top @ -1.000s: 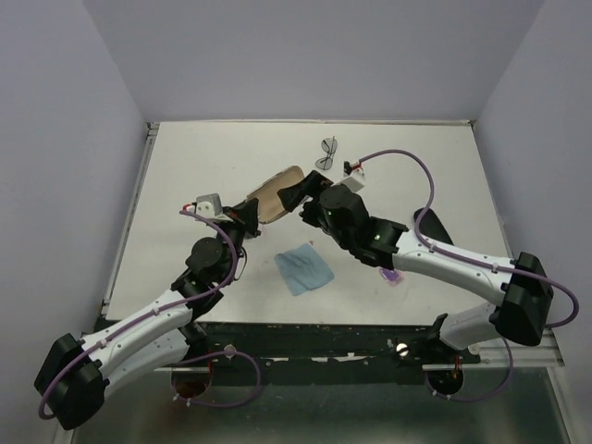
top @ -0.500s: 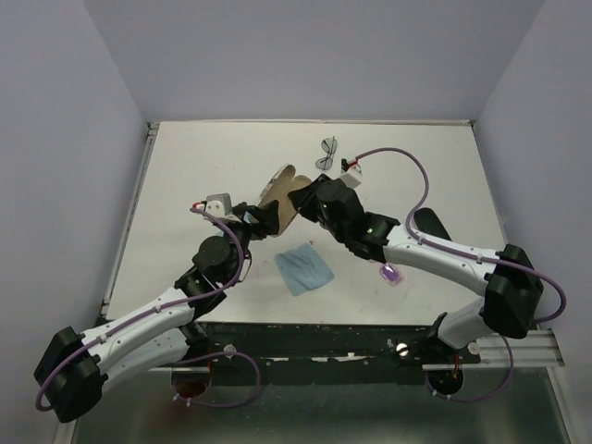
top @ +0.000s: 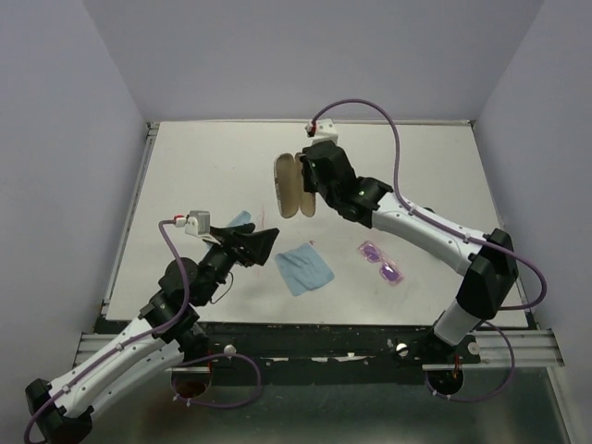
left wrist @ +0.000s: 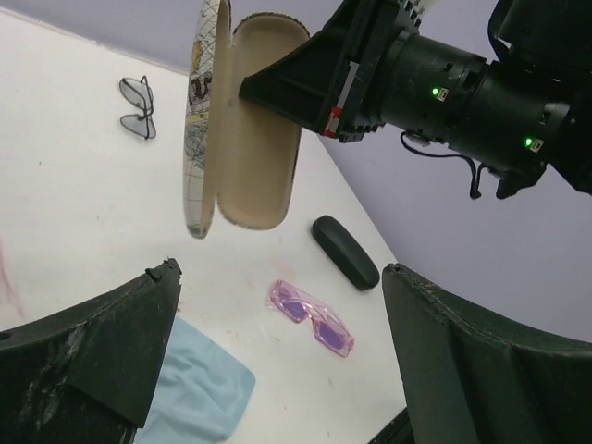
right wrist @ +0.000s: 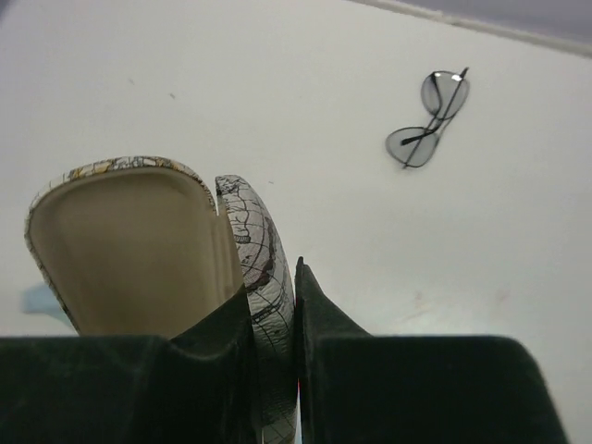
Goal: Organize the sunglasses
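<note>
Right wrist view shows the right gripper (right wrist: 273, 305) clenched on one shell of the open case (right wrist: 129, 240), lifting it wide apparently to receive a pair, while in the left wrist view the left gripper (top: 266, 243) gapes released, apart from the case, pink sunglasses (top: 382, 263) lie right of it, dark-framed sunglasses (right wrist: 428, 120) beyond

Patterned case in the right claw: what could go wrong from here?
The right claw pinches only one shell of the open patterned case, and the left claw is open and apart from it, so the case could slip or twist. The shells stand at a narrow angle; the free one may swing shut. The grey sunglasses lie nearby; a careless set-down could hit them.
</note>
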{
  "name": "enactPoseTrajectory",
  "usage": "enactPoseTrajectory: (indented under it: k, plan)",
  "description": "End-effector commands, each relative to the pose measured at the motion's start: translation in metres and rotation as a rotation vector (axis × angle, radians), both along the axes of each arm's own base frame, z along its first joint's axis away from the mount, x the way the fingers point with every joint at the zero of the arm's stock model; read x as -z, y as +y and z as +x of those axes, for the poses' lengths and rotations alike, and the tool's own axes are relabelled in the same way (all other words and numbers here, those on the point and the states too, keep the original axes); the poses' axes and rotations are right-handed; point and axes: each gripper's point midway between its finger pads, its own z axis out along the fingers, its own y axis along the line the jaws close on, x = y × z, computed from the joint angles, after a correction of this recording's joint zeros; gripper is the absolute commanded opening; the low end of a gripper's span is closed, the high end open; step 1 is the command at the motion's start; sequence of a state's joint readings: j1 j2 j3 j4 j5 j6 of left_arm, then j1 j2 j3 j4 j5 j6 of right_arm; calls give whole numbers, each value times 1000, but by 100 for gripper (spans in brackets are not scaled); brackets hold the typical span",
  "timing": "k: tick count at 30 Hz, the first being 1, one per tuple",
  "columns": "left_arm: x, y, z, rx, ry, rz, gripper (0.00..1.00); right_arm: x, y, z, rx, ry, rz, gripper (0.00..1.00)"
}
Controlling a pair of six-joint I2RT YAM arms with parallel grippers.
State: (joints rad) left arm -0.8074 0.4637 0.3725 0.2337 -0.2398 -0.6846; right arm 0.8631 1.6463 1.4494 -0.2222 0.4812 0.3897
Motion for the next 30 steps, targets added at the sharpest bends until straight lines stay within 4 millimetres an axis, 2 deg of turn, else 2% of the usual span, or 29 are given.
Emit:
enactPoseTrajectory:
  k: [1, 4, 6, 11, 13, 17, 25, 30]
  plan:
    - [64, 17, -15, -25, 228, 82, 99, 44, -32, 3, -284, -30, -654, 13]
    - [98, 33, -20, -85, 335, 130, 99, 87, -49, 2, -467, -22, -972, 12]
    - [119, 45, -23, -136, 411, 154, 99, 111, -58, 2, -548, -6, -1108, 9]
    - [148, 54, -31, -170, 514, 174, 99, 133, -79, 31, -607, -27, -1300, 3]
    - [154, 54, -32, -177, 533, 168, 99, 138, -81, 41, -660, -75, -1376, 1]
    - [156, 56, -29, -201, 545, 150, 99, 148, -80, 56, -695, -128, -1421, 2]
    - [163, 60, -25, -259, 596, 140, 99, 172, -65, 86, -705, -158, -1389, 3]
    - [165, 59, -23, -271, 624, 161, 99, 181, -62, 103, -678, -175, -1383, 10]
